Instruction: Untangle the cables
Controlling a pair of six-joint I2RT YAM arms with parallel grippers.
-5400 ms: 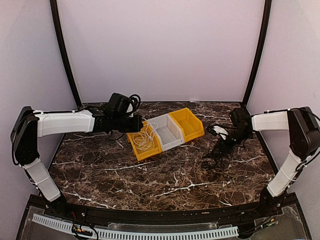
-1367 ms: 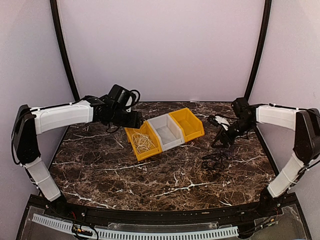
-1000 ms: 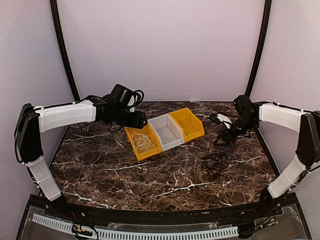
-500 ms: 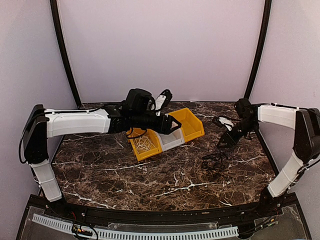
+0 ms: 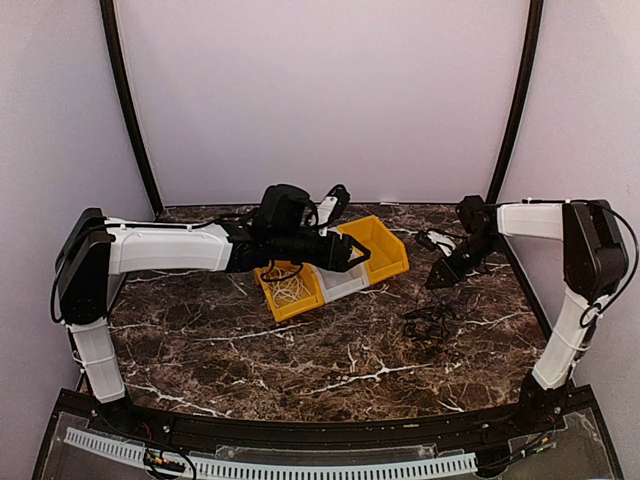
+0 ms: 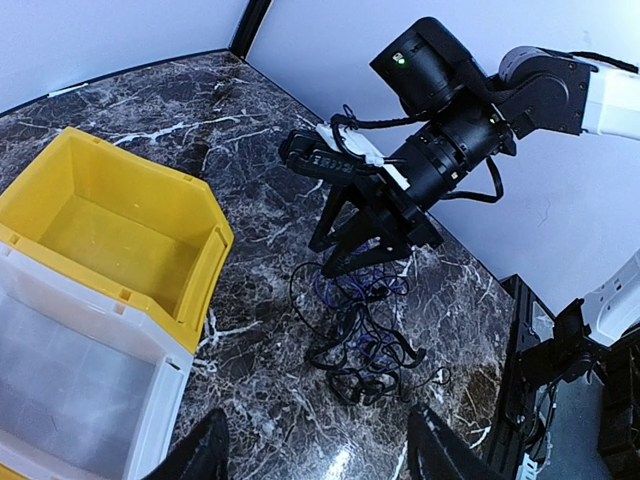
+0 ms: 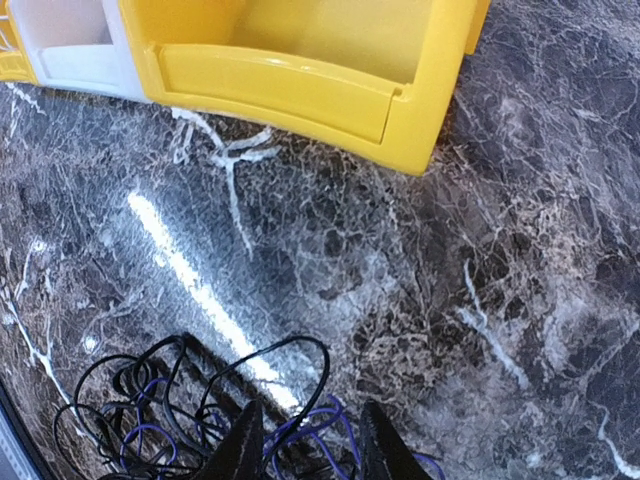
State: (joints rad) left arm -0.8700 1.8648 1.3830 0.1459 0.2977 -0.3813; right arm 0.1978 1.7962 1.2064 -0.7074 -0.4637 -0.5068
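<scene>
The top view shows both arms and the whole table (image 5: 250, 350). The left arm reaches right across a diagonal row of three bins, and the left gripper (image 5: 352, 256) hangs over the middle of that row, at the white bin (image 5: 338, 286). This view shows the white cable (image 5: 289, 290), coiled inside the near-left yellow bin (image 5: 266, 282). The far-right yellow bin (image 5: 388, 250) holds no cable.

The left wrist view shows the left fingers (image 6: 205, 455) wide apart with nothing between them. The black cables (image 6: 365, 325) lie tangled on the marble, well to the right of that gripper. This view also shows the right gripper (image 6: 362, 250) pointing down directly over the tangle, with loops rising to its tips.

The right wrist view shows purple strands (image 7: 320, 425) mixed into the tangle. Here the right fingers (image 7: 243, 445) stand partly apart, with strands lying in the gap. No pinch is visible.
</scene>
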